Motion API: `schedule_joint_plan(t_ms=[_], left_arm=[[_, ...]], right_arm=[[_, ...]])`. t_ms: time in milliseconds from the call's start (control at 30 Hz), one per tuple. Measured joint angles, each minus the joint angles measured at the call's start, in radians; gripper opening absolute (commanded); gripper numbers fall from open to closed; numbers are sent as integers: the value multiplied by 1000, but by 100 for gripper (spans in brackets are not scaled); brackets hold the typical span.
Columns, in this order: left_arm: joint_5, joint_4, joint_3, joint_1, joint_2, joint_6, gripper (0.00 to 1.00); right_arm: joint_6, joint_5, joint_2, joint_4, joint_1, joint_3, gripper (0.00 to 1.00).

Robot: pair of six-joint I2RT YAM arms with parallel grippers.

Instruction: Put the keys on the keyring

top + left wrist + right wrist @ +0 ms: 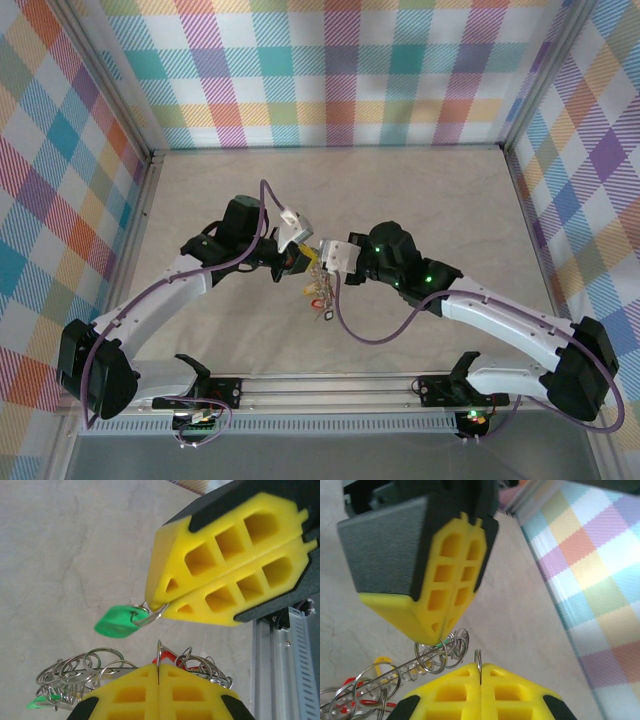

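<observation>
While both hands meet above the tabletop (420,190) at frame centre, the left hand (159,672), fully closed at bottom centre, pinches the keyring (158,654) wire; keys (75,675) bunch at lower left. The right hand (164,606), closed at upper right, nips a green key (117,621) by its small loop. Likely light, stiff, slippery metal that dangles: best held on bare wire and loop.

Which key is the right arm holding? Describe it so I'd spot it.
Left wrist view: find the right gripper, yellow-padded, entering from upper right. Pinched at its tips is a small ring carrying a green tag, hanging apart from the crowded keyring.
</observation>
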Motion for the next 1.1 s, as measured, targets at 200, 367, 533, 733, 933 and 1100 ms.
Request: schedule_joint_plan(t_ms=[200,367,533,733,933,1100], left_arm=[[48,-47,55,0,16,-34,0],[61,-91,81,2,24,-49,0],[60,-123,83,13,24,-57,0],[57,-140,83,30,24,-69,0],[58,-146,89,42,30,-75,0],[65,-166,104,48,45,-83,0]], right_arm=[[-190,-38,0,48,0,0,0],[-312,-69,0,48,0,0,0],[-389,-77,-11,17,0,0,0],[-448,-86,-48,-87,0,22,0],[-496,-104,-55,-189,0,78,0],[-533,-98,-31,-217,0,110,0]])
